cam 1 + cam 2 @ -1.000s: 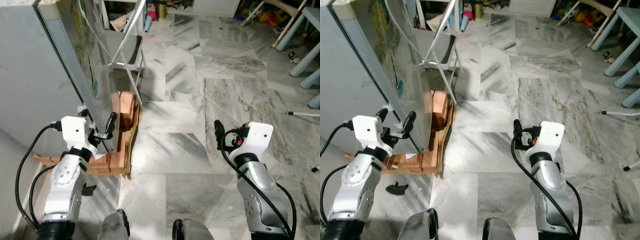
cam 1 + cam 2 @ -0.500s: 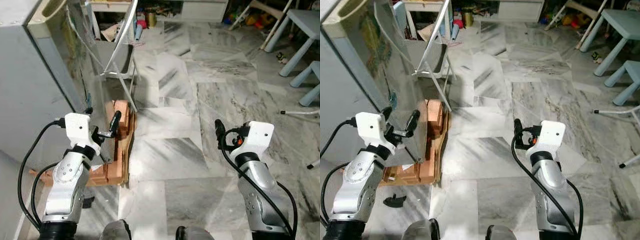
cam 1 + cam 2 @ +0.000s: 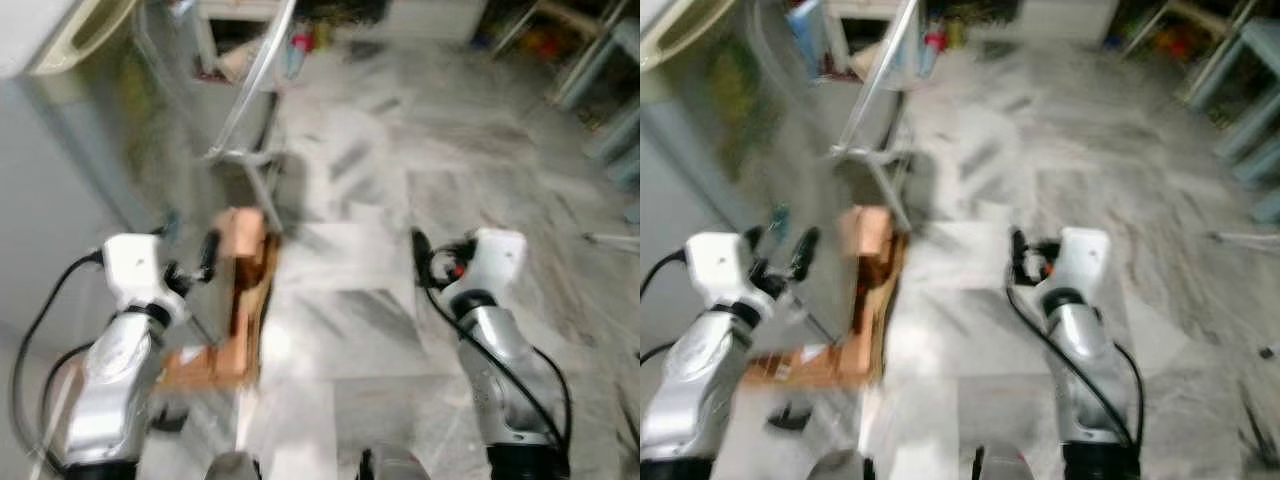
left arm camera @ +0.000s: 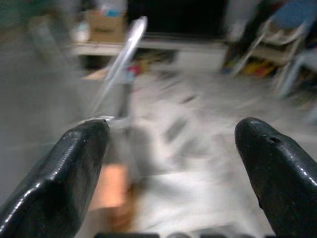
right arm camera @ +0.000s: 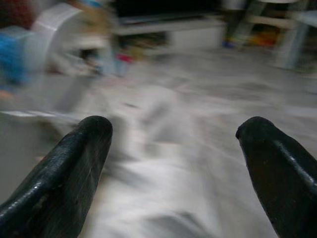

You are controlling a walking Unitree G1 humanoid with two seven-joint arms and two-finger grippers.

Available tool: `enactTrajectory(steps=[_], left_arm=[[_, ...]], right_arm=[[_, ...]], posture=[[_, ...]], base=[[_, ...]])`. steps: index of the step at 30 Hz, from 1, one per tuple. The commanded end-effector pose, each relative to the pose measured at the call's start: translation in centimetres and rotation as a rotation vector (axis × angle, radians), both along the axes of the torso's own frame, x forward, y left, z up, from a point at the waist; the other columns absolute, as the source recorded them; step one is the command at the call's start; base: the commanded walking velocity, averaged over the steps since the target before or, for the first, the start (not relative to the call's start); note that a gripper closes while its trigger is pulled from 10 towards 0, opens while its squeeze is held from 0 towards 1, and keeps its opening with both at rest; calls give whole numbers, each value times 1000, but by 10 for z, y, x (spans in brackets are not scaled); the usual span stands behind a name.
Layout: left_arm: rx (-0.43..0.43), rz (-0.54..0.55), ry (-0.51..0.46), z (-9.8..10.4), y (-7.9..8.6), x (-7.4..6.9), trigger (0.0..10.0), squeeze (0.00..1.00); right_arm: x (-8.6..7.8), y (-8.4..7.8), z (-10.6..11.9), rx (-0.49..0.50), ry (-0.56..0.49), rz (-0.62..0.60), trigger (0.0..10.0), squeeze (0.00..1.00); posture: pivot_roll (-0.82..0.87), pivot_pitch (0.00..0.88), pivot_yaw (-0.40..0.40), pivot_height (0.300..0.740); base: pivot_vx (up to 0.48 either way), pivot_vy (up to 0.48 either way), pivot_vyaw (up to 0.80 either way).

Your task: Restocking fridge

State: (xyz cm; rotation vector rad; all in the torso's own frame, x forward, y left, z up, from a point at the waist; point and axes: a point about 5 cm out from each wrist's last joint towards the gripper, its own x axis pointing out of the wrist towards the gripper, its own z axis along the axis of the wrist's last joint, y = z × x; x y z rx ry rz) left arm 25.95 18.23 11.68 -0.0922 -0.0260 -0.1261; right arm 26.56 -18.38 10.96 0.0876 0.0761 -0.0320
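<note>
Walking blurred beside the fridge door (image 3: 95, 150) with my left claw (image 4: 171, 148) and right claw (image 5: 171, 148) both gaping and empty, I risk snagging the cardboard (image 3: 240, 300) on the floor.

Everything is blurred here. The floor (image 3: 350, 300) is laid in grey-and-white veined marble tiles, with bright light pooled on the middle ones. An unfolded metal chair is stood up on the left. Pale blue furniture legs (image 3: 610, 60) are seen at the far right, and a low white cabinet (image 4: 198, 52) is set along the back.
</note>
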Motion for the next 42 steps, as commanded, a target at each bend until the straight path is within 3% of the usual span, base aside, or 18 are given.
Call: enactTrajectory(steps=[1, 9, 25, 42], left_arm=[[27, 2, 30, -4, 4, -8, 10000, 0], [38, 29, 58, -11, 8, -14, 10000, 0], [57, 4, 55, -11, 1, -12, 10000, 0], [48, -86, 34, -11, -13, -15, 10000, 0]], right_arm=[[-1, 3, -2, 13, 5, -3, 10000, 0], [-1, 3, -3, 12, 10, -4, 10000, 0], [-2, 2, -4, 13, 9, -12, 10000, 0], [-2, 2, -6, 15, 18, -11, 10000, 0]], posture=[[-31, 92, -19, 740], [-28, 92, -20, 740], [-34, 85, -17, 740], [-33, 89, -22, 740]], base=[[0, 0, 0], [0, 0, 0], [0, 450, 0], [19, 0, -112]])
